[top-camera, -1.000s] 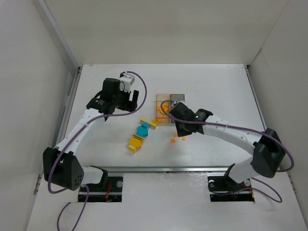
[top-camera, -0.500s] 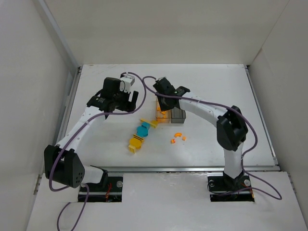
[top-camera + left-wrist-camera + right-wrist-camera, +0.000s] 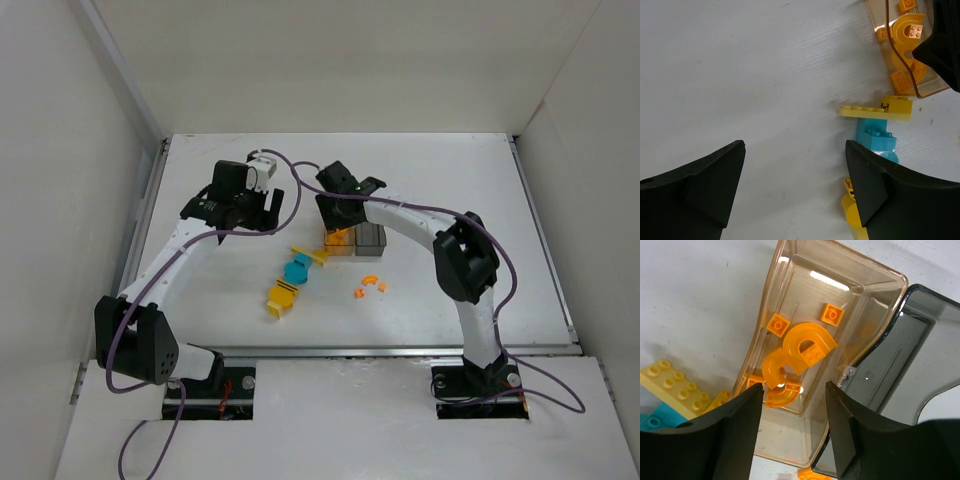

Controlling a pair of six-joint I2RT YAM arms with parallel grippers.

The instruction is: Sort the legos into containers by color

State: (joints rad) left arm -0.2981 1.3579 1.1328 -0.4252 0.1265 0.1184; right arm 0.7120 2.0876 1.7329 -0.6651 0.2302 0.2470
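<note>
The amber box [image 3: 790,405] holds several orange legos, among them curved arches [image 3: 807,345]; the dark grey box [image 3: 890,375] is joined to its right. My right gripper [image 3: 794,390] is open and empty, hovering over the amber box [image 3: 338,240]. My left gripper [image 3: 795,155] is open and empty above bare table, left of a flat yellow lego [image 3: 875,109], a teal lego [image 3: 876,137] and a yellow lego [image 3: 852,212]. In the top view the yellow and teal legos [image 3: 295,270] lie in a diagonal row; three small orange legos [image 3: 370,285] lie in front of the boxes.
White walls close in the table on the left, back and right. The right arm [image 3: 420,215] arches over the table's middle toward the boxes. The left arm's purple cable [image 3: 290,185] loops near the right gripper.
My right arm swung up from near the loose orange legos to above the amber box, then shifted slightly. Three orange legos show where it was. My left gripper barely moved.
</note>
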